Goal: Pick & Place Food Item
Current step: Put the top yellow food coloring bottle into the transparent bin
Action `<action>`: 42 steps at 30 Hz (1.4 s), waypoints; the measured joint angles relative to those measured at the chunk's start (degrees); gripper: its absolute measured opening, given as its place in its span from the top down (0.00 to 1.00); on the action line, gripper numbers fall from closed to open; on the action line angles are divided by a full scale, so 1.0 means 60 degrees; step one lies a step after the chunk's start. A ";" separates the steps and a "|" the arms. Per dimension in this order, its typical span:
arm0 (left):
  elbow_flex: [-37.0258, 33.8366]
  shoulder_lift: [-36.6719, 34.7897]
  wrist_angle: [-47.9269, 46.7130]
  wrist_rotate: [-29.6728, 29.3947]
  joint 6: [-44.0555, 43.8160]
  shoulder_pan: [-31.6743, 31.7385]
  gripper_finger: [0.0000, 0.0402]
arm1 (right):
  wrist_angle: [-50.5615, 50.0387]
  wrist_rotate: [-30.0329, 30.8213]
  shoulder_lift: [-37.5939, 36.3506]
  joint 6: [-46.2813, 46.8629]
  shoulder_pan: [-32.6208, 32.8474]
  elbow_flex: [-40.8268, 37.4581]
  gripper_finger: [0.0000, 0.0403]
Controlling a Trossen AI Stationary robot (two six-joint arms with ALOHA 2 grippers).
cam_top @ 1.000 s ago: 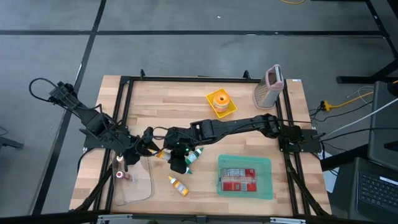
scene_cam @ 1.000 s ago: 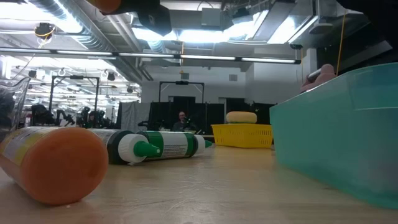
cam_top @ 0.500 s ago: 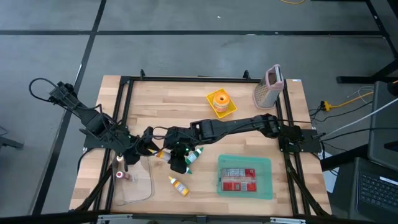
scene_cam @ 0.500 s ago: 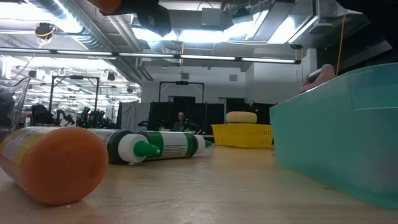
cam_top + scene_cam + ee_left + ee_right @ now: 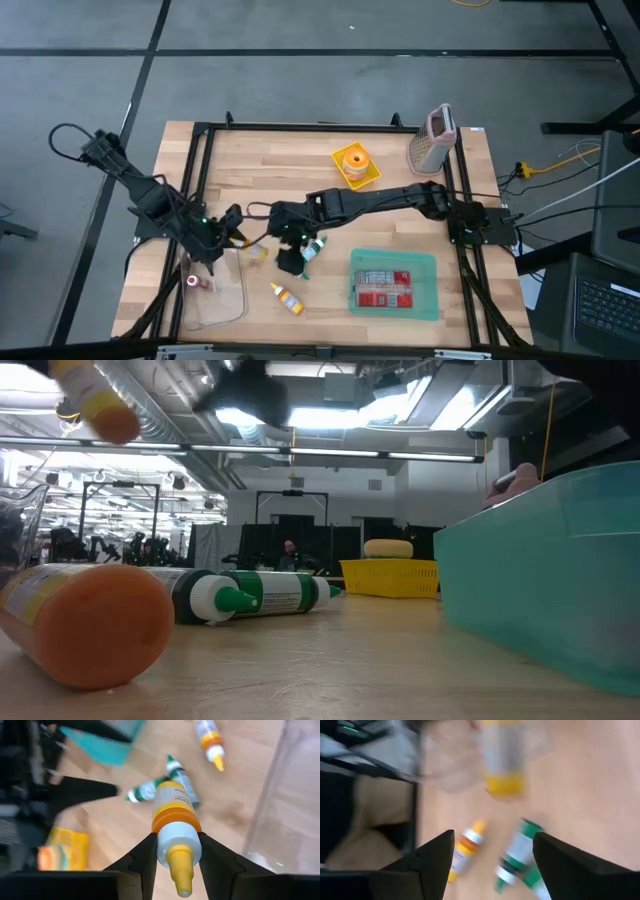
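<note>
Wooden slats are forming the table (image 5: 270,170), which is carrying a teal bin (image 5: 394,285), a yellow basket (image 5: 356,166) and a grater (image 5: 432,141). Left gripper (image 5: 175,851) is clamping an orange-capped bottle (image 5: 175,820) between both fingers, near a clear container (image 5: 220,295) at the table's left front. Right gripper (image 5: 492,852) is hovering just beside it with fingers spread wide apart, gripping nothing. Two green-capped bottles (image 5: 314,247) are lying below it, and another orange-capped bottle (image 5: 288,298) is lying nearer the front edge
</note>
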 joint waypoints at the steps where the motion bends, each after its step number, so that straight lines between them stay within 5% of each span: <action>1: 0.0000 -0.0004 -0.0237 0.0000 -0.0314 -0.0120 0.71 | -0.0348 0.0242 0.0000 0.0003 -0.0031 0.0000 0.34; 8: 0.0000 0.0000 -0.1192 0.0622 -0.2801 -0.1096 0.71 | -0.1044 0.1424 0.0000 -0.0670 -0.0280 0.0000 0.37; 17: 0.1399 0.0666 -0.1765 0.0717 -0.4456 -0.2094 0.71 | -0.1072 0.1449 0.0002 -0.1236 -0.0727 0.0000 0.39; 28: 0.3307 0.2701 -0.3931 0.1718 -0.6910 -0.2812 0.71 | -0.0867 0.1417 0.0004 -0.1588 -0.0800 0.0000 0.39; 42: 0.4524 0.5714 -0.3961 0.2824 -1.0149 -0.3881 0.71 | -0.0386 0.1003 0.0004 -0.2048 -0.0684 0.0000 0.39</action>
